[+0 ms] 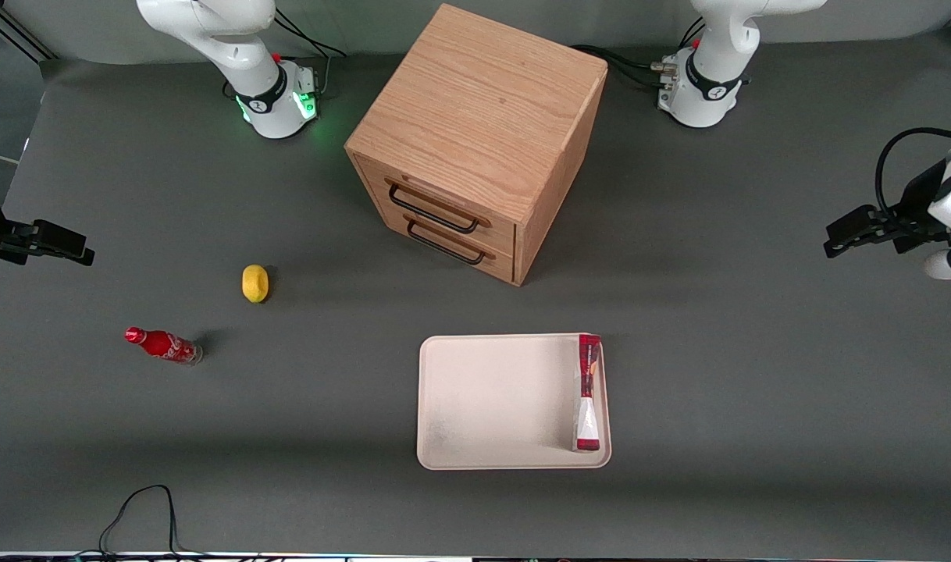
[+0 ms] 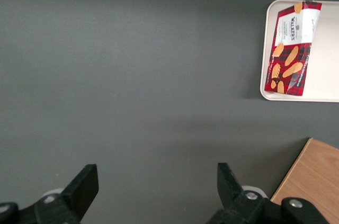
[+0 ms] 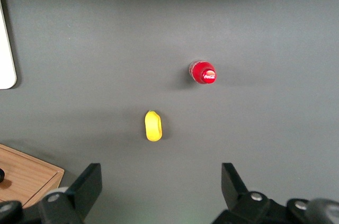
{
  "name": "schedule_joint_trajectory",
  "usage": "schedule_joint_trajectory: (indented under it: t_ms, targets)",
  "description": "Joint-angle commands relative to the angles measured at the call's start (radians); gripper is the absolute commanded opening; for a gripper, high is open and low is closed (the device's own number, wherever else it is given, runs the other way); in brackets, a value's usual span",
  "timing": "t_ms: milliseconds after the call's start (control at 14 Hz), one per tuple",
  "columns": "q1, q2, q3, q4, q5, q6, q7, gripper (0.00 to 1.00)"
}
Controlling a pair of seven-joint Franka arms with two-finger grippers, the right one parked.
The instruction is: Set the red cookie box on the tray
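The red cookie box (image 1: 588, 393), light, stiff cardboard best pinched across its narrow width, lies on the tray (image 1: 483, 406) along its right rim at lower centre, while the gripper (image 1: 854, 234) hangs wide open and empty at the right edge.

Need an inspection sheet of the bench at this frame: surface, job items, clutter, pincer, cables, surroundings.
Surface: dark grey table, nothing spilled.
Job's things: red cookie box lies inside the tray, along the rim at the working arm's end.
Clutter: wooden two-drawer cabinet, drawers shut; lemon; small red bottle toward the parked arm's end.
Grippers: left pincer open, holding nothing, raised over bare table, well away from the tray.
Cables: black loop at the table edge nearest the camera.
Surroundings: pale wall behind the table, white robot arm bases at its back edge.
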Motion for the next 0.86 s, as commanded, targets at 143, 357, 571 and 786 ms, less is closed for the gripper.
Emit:
schedule_joint_trajectory:
  t_ms: [143,357,571,786]
  targets:
    - [0.014,-0.037,-0.042,-0.03,0.02,-0.011,0.036,1.0]
    - [0.014,-0.035,-0.041,-0.03,0.02,-0.016,0.043,1.0]
    - [0.016,-0.037,-0.039,-0.03,0.022,-0.033,0.069,1.0]
    - [0.014,-0.035,-0.039,-0.03,0.023,-0.034,0.068,1.0]
